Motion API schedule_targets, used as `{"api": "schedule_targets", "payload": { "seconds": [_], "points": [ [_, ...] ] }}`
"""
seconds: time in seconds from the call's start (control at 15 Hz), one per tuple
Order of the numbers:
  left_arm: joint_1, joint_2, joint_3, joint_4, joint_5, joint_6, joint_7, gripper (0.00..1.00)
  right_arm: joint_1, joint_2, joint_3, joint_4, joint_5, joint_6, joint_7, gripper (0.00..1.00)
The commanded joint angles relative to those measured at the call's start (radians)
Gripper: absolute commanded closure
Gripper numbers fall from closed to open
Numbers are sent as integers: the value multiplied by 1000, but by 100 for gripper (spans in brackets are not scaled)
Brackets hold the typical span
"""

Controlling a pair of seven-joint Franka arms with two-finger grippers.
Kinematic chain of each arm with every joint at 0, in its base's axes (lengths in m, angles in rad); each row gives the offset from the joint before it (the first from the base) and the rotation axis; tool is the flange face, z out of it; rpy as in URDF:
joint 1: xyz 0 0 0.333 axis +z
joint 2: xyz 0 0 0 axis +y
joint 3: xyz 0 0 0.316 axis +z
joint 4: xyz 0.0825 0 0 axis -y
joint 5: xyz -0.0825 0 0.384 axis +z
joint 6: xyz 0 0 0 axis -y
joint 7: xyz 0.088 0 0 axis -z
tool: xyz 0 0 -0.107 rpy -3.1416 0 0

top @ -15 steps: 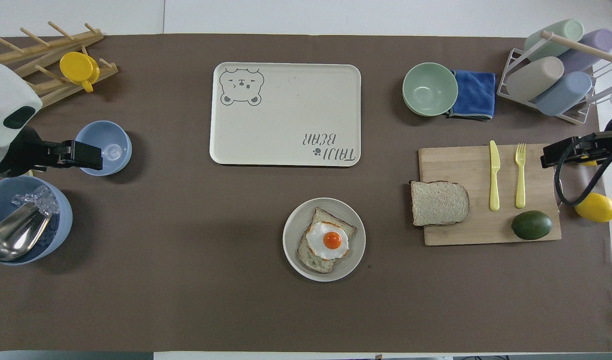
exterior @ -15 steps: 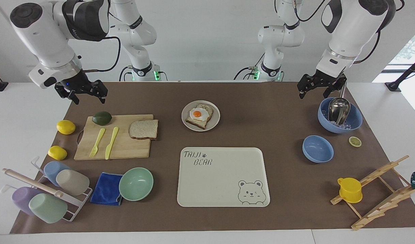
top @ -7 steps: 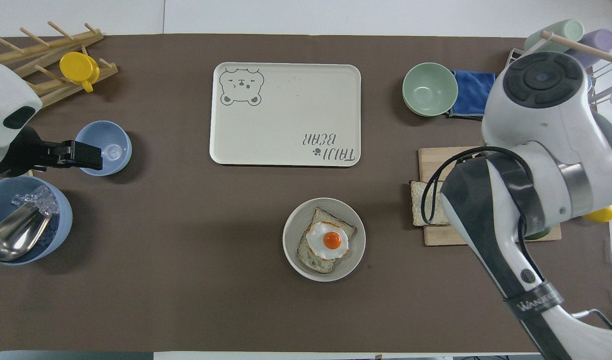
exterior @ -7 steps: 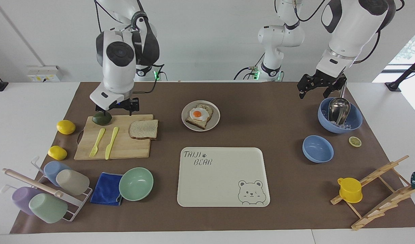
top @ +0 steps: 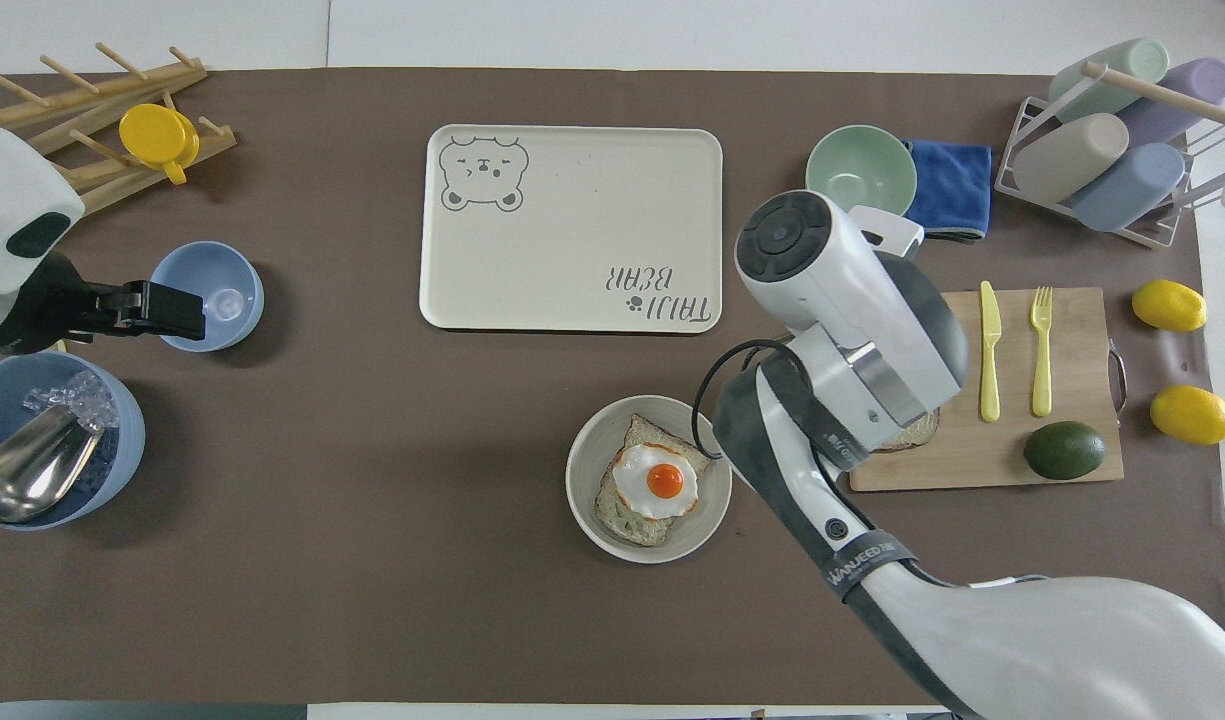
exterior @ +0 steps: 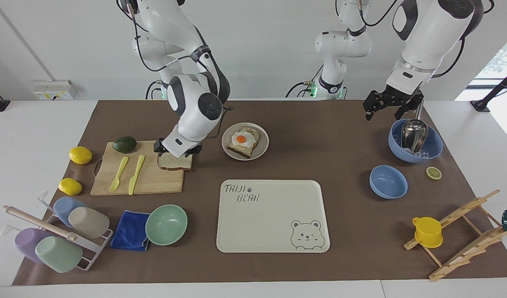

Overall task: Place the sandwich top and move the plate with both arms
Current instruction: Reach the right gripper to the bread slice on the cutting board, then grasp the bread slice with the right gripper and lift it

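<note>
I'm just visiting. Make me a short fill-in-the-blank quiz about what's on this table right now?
1. The plain bread slice lies on the wooden ____.
2. The toast on the plate is topped with a fried ____.
3. The right gripper is above the plain ____ slice.
4. The left gripper hangs open near a ____ bowl holding a metal scoop.

Missing words: board; egg; bread; blue

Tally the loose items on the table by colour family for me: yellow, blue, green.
Yellow: 6 (lemon, second lemon, fork, knife, mug, lemon slice)
Blue: 4 (ice bowl, small bowl, cloth, cup)
Green: 4 (mint bowl, avocado, mint cup, dark green mug)
Total: 14
</note>
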Motion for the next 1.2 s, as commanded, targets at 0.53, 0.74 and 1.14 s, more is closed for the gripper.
{"api": "schedule_targets", "payload": {
  "seconds": [0.53,0.74,1.14],
  "points": [
    [12,-9,-7,-1,10,-11,1,0,31,14,2,-135,-76,127,81,0],
    [12,-9,-7,-1,10,-9,1,0,31,4,2,-172,-69,155,84,0],
    [12,-9,-7,-1,10,-11,1,0,19,-8,2,-208,-67,161,86,4]
  ]
}}
